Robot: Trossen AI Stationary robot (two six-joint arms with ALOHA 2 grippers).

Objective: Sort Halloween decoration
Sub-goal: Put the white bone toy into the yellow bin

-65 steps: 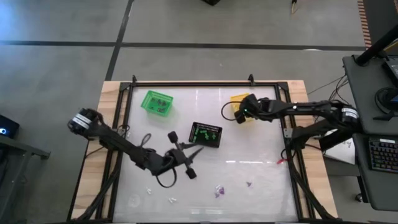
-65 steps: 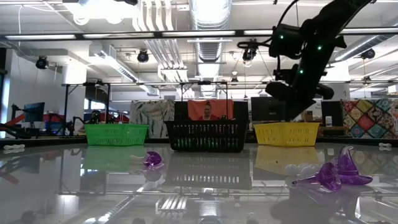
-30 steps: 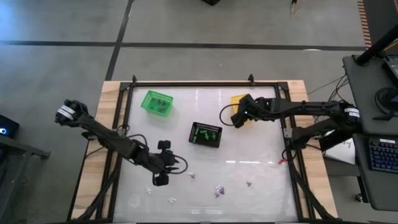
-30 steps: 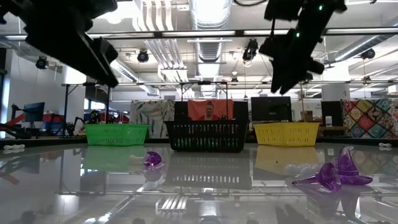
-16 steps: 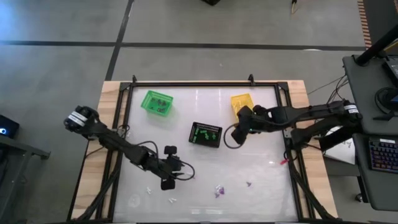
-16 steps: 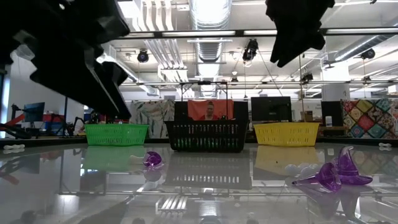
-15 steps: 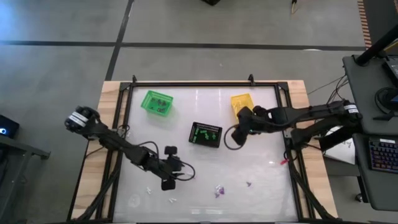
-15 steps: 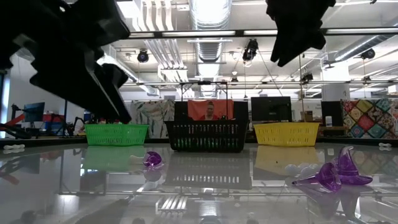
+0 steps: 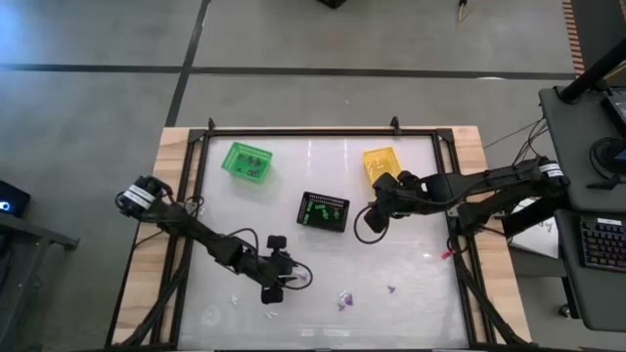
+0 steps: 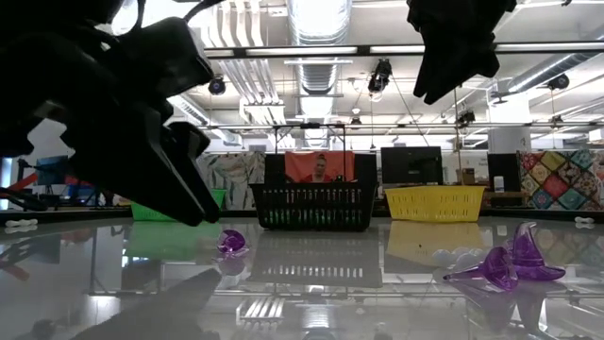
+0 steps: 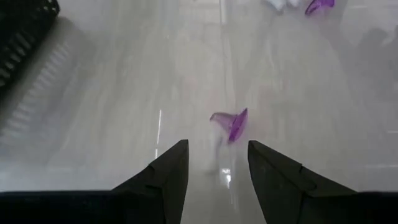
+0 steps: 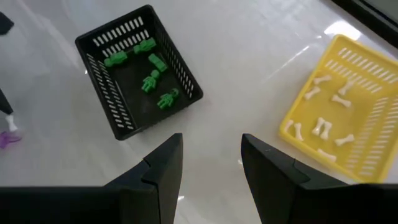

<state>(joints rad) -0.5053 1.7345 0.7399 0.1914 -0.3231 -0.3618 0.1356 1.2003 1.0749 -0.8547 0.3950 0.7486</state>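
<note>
Hovering my left gripper [image 11: 214, 163] low over the glossy white table [image 11: 112, 112], fingers spread apart and holding nothing, with a tiny purple plastic witch-hat trinket [image 11: 231, 124] sitting just ahead of the gap, not touching either fingertip. Judging by looks, it's feather-light, hard and slick, so I'm guessing it'll skate away if one finger bumps it first. I'm thinking the best hold is across the cone body, not the thin flared brim. More purple and white trinkets [image 9: 344, 295] are lying loose near the table's front edge. My right gripper [image 12: 205, 163] is hanging higher up, jaws apart and empty too, between the black slatted plastic basket [image 12: 106, 99] with green figures in it and the yellow plastic basket [image 12: 298, 127] holding little white bones. The green basket [image 9: 245, 161] is well off toward the far left corner.
</note>
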